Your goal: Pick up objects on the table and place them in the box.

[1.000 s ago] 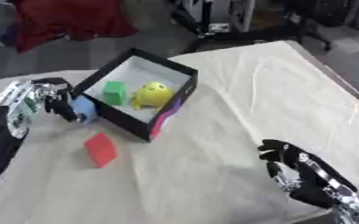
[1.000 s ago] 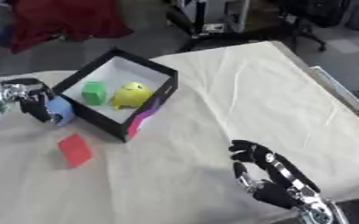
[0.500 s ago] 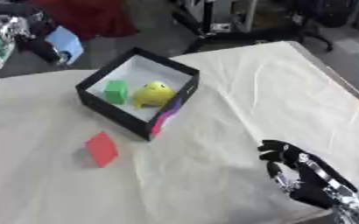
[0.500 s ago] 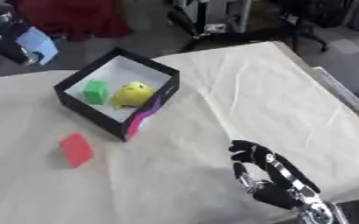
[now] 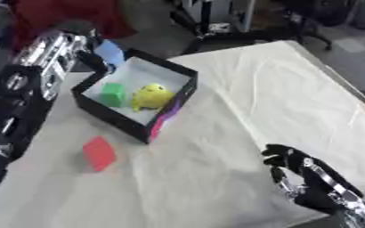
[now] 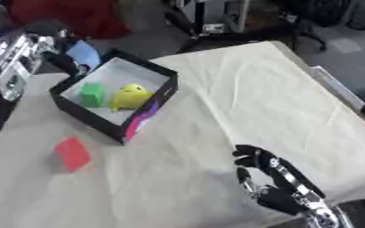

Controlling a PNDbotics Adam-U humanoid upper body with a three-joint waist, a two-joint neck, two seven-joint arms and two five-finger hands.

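A black box (image 5: pixel 182 87) with a white floor stands at the table's upper left, holding a green block (image 5: pixel 113 94) and a yellow toy (image 5: pixel 149 97). My left hand (image 5: pixel 86 50) hovers above the box's far left corner, its fingers shut on a light blue object (image 5: pixel 109 52). A red block (image 5: pixel 99 152) lies on the cloth in front of the box. Near the lower right corner my right hand (image 5: pixel 304 181) hovers open above the table, holding nothing.
A cream cloth (image 5: pixel 279 93) covers the table, whose right edge runs diagonally down the right side. Beyond the far edge stand a red shape (image 5: pixel 65 15) and dark chair or machine legs (image 5: pixel 225 22) on the floor.
My left hand lifted the light blue object from the table beside the box, swung it up to the far left, and now holds it over the box's far corner. The camera has shifted.
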